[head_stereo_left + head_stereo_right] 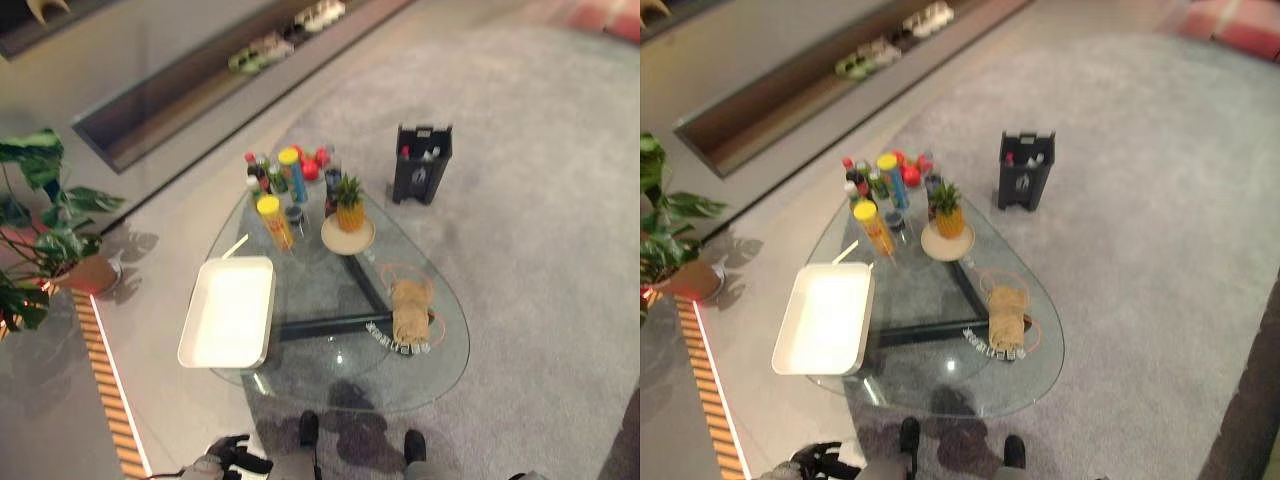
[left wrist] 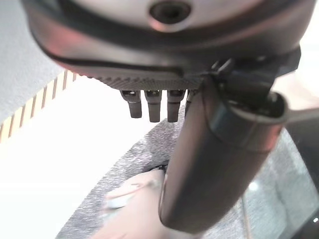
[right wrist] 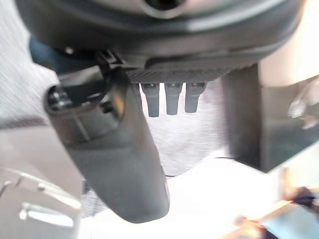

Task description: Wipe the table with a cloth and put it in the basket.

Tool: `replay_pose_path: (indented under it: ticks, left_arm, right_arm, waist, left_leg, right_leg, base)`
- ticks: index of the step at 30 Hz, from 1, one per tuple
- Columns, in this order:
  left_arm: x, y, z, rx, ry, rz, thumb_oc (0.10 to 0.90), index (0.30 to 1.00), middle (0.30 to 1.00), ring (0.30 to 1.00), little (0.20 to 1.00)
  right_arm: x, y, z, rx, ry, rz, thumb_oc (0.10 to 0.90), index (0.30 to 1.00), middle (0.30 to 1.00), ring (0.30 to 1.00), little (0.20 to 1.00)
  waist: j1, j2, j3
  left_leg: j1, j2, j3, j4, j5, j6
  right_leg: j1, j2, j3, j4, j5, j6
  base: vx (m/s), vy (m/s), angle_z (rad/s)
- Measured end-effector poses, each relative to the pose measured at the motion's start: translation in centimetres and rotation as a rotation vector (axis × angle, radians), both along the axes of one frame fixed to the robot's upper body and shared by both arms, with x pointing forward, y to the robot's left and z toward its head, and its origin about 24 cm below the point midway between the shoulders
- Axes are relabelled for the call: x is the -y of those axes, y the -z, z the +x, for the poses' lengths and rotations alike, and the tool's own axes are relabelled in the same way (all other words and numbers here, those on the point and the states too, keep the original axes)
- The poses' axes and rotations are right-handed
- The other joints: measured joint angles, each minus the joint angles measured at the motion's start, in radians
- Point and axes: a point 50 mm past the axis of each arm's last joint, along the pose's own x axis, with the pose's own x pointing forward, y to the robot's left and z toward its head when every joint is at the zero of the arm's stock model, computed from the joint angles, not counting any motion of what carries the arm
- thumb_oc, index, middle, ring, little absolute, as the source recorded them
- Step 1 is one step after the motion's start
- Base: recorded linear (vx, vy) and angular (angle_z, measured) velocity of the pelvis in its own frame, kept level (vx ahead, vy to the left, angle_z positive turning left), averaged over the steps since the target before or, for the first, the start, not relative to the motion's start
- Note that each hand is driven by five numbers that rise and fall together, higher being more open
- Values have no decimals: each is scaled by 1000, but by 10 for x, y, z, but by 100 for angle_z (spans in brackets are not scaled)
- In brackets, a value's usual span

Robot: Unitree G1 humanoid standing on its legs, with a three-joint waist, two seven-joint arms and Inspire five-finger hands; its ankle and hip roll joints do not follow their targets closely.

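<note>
Presently unstarted: tan cloth (image 1: 411,310) folded at 4 o'clock on glass table (image 1: 440,375), white tray (image 1: 229,312) at 9, left hand (image 2: 164,107) and right hand (image 3: 167,102) straight-fingered, empty.

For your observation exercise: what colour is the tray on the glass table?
White. The tray shows best in the left eye view, on the table's left side.

A tan, crumpled cloth (image 1: 411,311) lies in a long bunch on the clear glass table (image 1: 440,370), near its right edge. A white, box-shaped plastic basket (image 1: 229,311) sits flat on the table's left side, well apart from the cloth.
</note>
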Motion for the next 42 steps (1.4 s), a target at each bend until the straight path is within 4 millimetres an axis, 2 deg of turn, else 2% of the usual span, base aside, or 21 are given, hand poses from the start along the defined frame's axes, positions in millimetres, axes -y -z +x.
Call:
replay_pose_path:
  ticks: [1, 4, 5, 7, 9, 12, 15, 18, 20, 22, 25, 30, 33, 39, 42]
  left_arm:
    - [-5, -13, 20, 61, -19, 3, 800, 900, 900, 900, 900]
    - [-18, -34, 44, 164, -59, 8, 800, 900, 900, 900, 900]
    - [-23, -45, 57, 223, -81, 2, 800, 900, 900, 900, 900]
    - [-23, -56, 71, 281, -116, -16, 800, 900, 900, 900, 900]
    - [-23, -65, 81, 320, -156, -27, 800, 900, 900, 900, 900]
    - [-22, -78, 96, 376, -198, -36, 800, 900, 900, 900, 900]
    - [-20, -85, 103, 402, -203, -41, 800, 900, 900, 900, 900]
    - [-20, -89, 107, 419, -206, -35, 800, 900, 900, 900, 900]
    - [-23, -94, 110, 436, -214, -25, 800, 900, 900, 900, 900]
    - [-30, -99, 111, 456, -249, -18, 800, 900, 900, 900, 900]
    - [-38, -97, 105, 450, -310, -23, 800, 900, 900, 900, 900]
    - [-41, -96, 104, 463, -364, -59, 800, 900, 900, 900, 900]
    - [-41, -104, 110, 510, -370, -73, 800, 900, 900, 900, 900]
    - [-41, -105, 110, 515, -377, -77, 800, 900, 900, 900, 900]
    - [-41, -105, 110, 514, -366, -73, 800, 900, 900, 900, 900]
  right_arm:
    - [1, -4, 11, 29, -2, -7, 800, 900, 900, 900, 900]
    - [2, -12, 31, 108, -8, -36, 800, 900, 900, 900, 900]
    - [6, -20, 47, 175, -9, -71, 800, 900, 900, 900, 900]
    - [15, -33, 66, 261, -8, -123, 800, 900, 900, 900, 900]
    - [20, -47, 86, 347, -15, -171, 800, 900, 900, 900, 900]
    - [21, -67, 116, 493, -6, -213, 800, 900, 900, 900, 900]
    - [18, -82, 136, 605, 6, -226, 800, 900, 900, 900, 900]
    - [16, -87, 143, 661, 26, -235, 800, 900, 900, 900, 900]
    - [16, -91, 147, 697, 56, -238, 800, 900, 900, 900, 900]
    - [15, -94, 151, 731, 79, -235, 800, 900, 900, 900, 900]
    - [15, -100, 157, 808, 146, -234, 800, 900, 900, 900, 900]
    - [21, -105, 158, 896, 241, -239, 800, 900, 900, 900, 900]
    - [23, -111, 162, 964, 286, -246, 800, 900, 900, 900, 900]
    - [29, -122, 168, 1040, 412, -227, 800, 900, 900, 900, 900]
    - [33, -134, 175, 1121, 504, -199, 800, 900, 900, 900, 900]
  waist:
    - [1, -3, 39]
    - [0, -8, 60]
    - [0, -3, 76]
    - [0, 8, 111]
    - [0, 12, 139]
    - [2, 5, 196]
    - [6, -7, 214]
    - [9, -15, 217]
    - [16, -18, 218]
    - [32, -24, 223]
    - [31, -31, 228]
    - [21, -40, 233]
    - [17, -48, 238]
    - [27, -50, 239]
    - [29, -50, 239]
  left_leg:
    - [-5, -2, -3, -2, 7, 2]
    - [-38, -4, -3, -2, 5, -2]
    - [-66, -6, -2, -2, 9, -1]
    - [-87, -10, 2, -2, 23, 7]
    - [-115, -12, 5, -1, 35, 8]
    - [-165, -14, 7, 35, 38, 10]
    - [-237, -19, -1, 75, 38, 10]
    - [-295, -36, -14, 117, 38, 9]
    - [-365, -49, -27, 175, 25, 0]
    - [-425, -46, -34, 229, 2, -9]
    - [-487, -33, -36, 315, -31, -8]
    - [-567, -20, -56, 439, -84, -6]
    - [-601, -20, -59, 464, -86, -8]
    - [-616, -19, -62, 488, -87, -11]
    - [-621, -19, -63, 488, -87, -11]
  right_leg:
    - [-5, -1, -1, 0, 9, -2]
    - [-41, -4, 2, -6, 9, 1]
    - [-70, -6, 3, -6, 18, 3]
    - [-94, -10, 5, 1, 30, 11]
    - [-133, -12, 11, 22, 32, 11]
    - [-197, -15, 18, 89, 16, 10]
    - [-314, -25, 23, 229, -44, 9]
    - [-420, -44, 26, 389, -120, 6]
    - [-521, -60, 34, 522, -178, -13]
    - [-603, -57, 44, 618, -208, -31]
    - [-671, -42, 54, 708, -234, -50]
    - [-726, -20, 58, 779, -248, -64]
    - [-766, -19, 60, 811, -254, -71]
    - [-780, -17, 60, 837, -263, -76]
    - [-783, -17, 59, 839, -263, -76]
  base:
    - [-76, -12, 5]
    - [-122, 8, -3]
    - [-177, 27, -6]
    - [-190, 5, -5]
    - [-163, -24, -5]
    - [-117, -38, -1]
    - [-104, -48, 8]
    - [-60, -34, 21]
    - [-28, -22, 20]
    - [-3, -12, 4]
    - [7, -23, -7]
    - [38, -9, -7]
    - [45, -1, 5]
    - [33, 2, 0]
    - [22, 2, 1]
